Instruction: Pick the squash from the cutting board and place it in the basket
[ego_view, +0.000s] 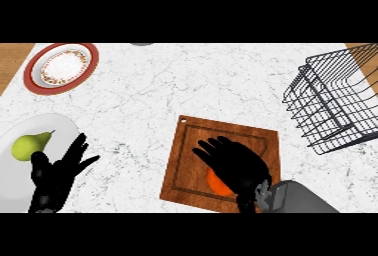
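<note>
Squash: the squash (217, 183) lies on the board (221, 157) near its front edge, directly under the right hand (235, 167); only an orange patch shows past the palm's left side.
Right hand: black, over the board's front-right part, fingers spread and bent down over the squash; whether they already clasp it cannot be told, since the hand hides the contact.
Long axis: not readable, as too little of the squash shows.
Nearer hand: the right, by far; the left hand (57, 170) rests open, fingers up, at the counter's front-left edge, well apart from the board.
Way to go: the basket (336, 100) stands at the counter's right edge, beyond the board's far-right corner, so the carry should run away from the robot and to the right.
Board: reddish-brown wood, rectangular, slightly turned, with a groove inside its rim and a small hole at its far-left corner.
Basket: black wire, open grid, tilted.
Counter: the counter (192, 85) is white marble with grey veins.
Other things: a green pear (29, 146) on a white plate (15, 185) at the front-left; a red-rimmed patterned plate (62, 66) at the far-left corner.
</note>
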